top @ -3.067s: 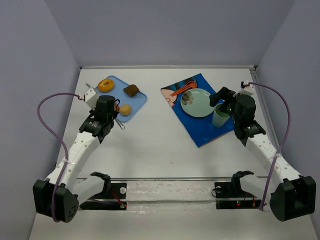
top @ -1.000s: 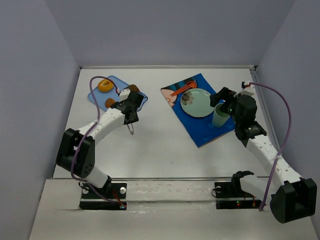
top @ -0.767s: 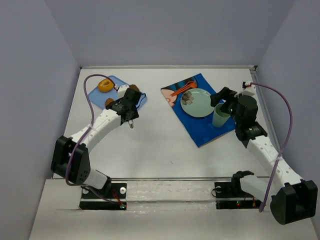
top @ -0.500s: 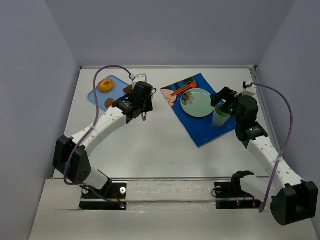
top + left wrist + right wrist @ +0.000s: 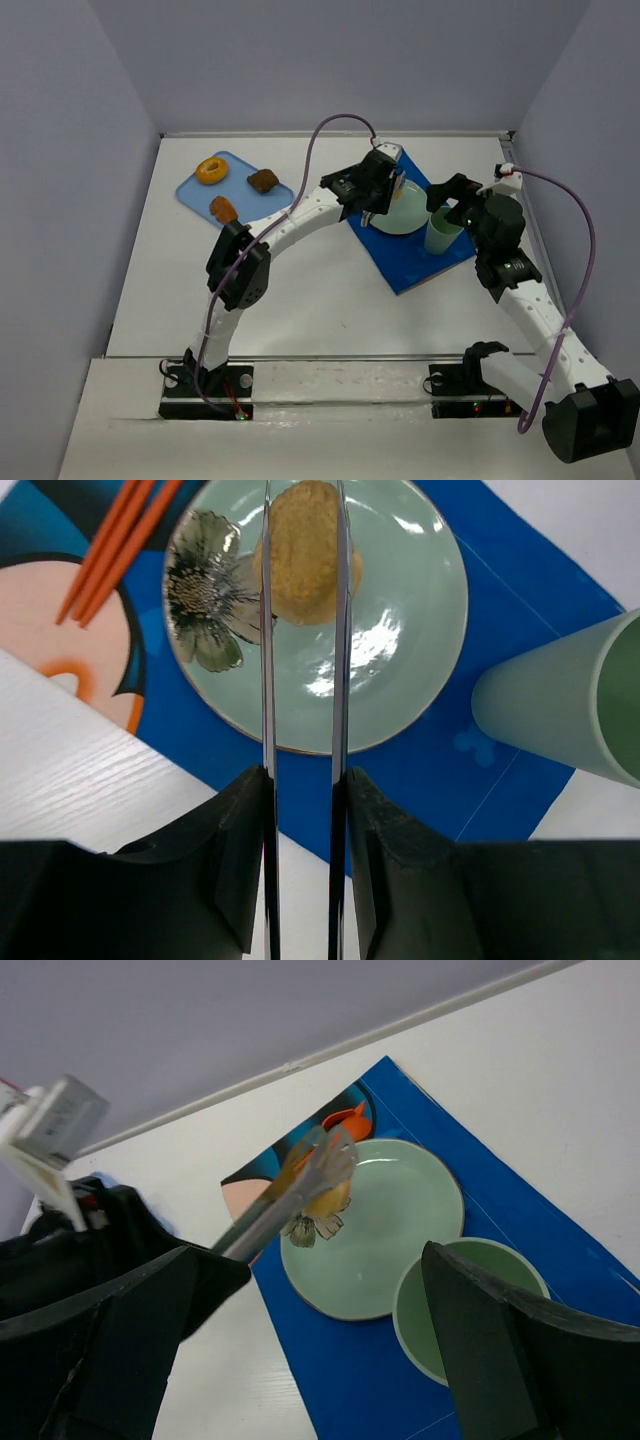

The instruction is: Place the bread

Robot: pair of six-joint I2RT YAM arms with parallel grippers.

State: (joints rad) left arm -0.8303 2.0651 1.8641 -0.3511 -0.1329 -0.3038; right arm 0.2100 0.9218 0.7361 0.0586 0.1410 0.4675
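Bread (image 5: 305,555) clamped between the left gripper's (image 5: 303,495) thin fingers, over the flowered side of the green plate (image 5: 400,630) on the blue mat (image 5: 520,580), cup (image 5: 560,710) just beside the plate, right gripper (image 5: 335,1265) spread wide above the cup.

This is a robot test cell in a lab rather than a home. A bare white table (image 5: 300,290) is boxed in by plain grey walls (image 5: 340,60) on the left, far and right sides. A left arm (image 5: 300,212) and a right arm (image 5: 530,315) are bolted at its near edge, each trailing a loose purple cable (image 5: 315,140). The blue placemat (image 5: 410,262), plate (image 5: 408,212), cup (image 5: 438,238) and pastry tray (image 5: 190,190) look like props.
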